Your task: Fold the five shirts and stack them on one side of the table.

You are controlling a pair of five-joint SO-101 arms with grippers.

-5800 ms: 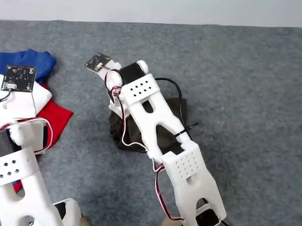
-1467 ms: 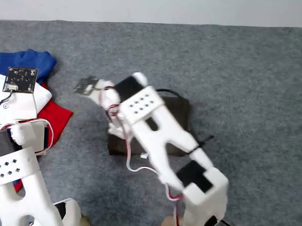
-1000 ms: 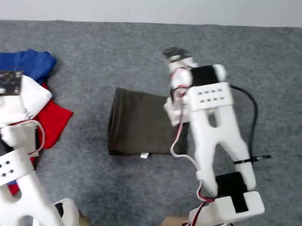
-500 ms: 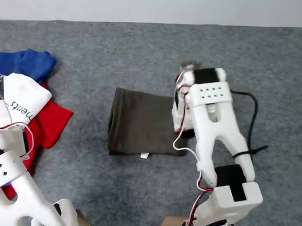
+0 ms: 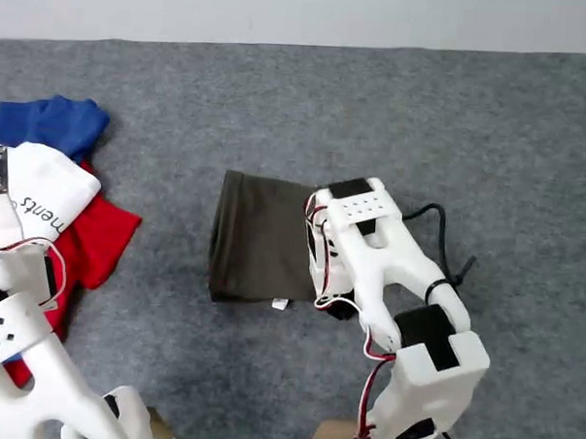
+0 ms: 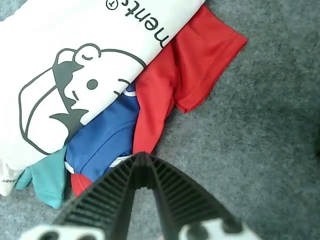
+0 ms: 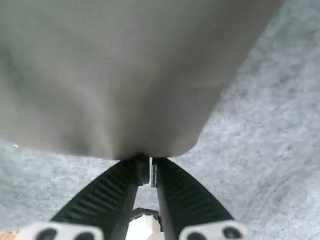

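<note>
A dark olive shirt [image 5: 258,249] lies folded flat in the middle of the grey table. My right arm [image 5: 369,252] is bent low over its right edge. In the right wrist view, my right gripper [image 7: 145,161] is shut, with its tips against the dark shirt's [image 7: 115,75] near edge; no cloth shows between them. At the left lies a loose pile: a white printed shirt [image 5: 43,191], a red shirt [image 5: 103,236] and a blue shirt [image 5: 49,121]. My left gripper [image 6: 142,159] hangs shut above this pile's white shirt [image 6: 75,60], red shirt [image 6: 195,55], blue shirt [image 6: 102,145] and teal shirt [image 6: 47,182].
The grey felt tabletop [image 5: 491,141] is bare to the right and along the back. My left arm [image 5: 15,343] stands at the front left corner, beside the pile. A black cable [image 5: 438,236] trails from the right arm.
My right arm swung from the dark shirt's left side over to its right side and dropped low onto that edge. The left arm pulled back, uncovering the white shirt.
</note>
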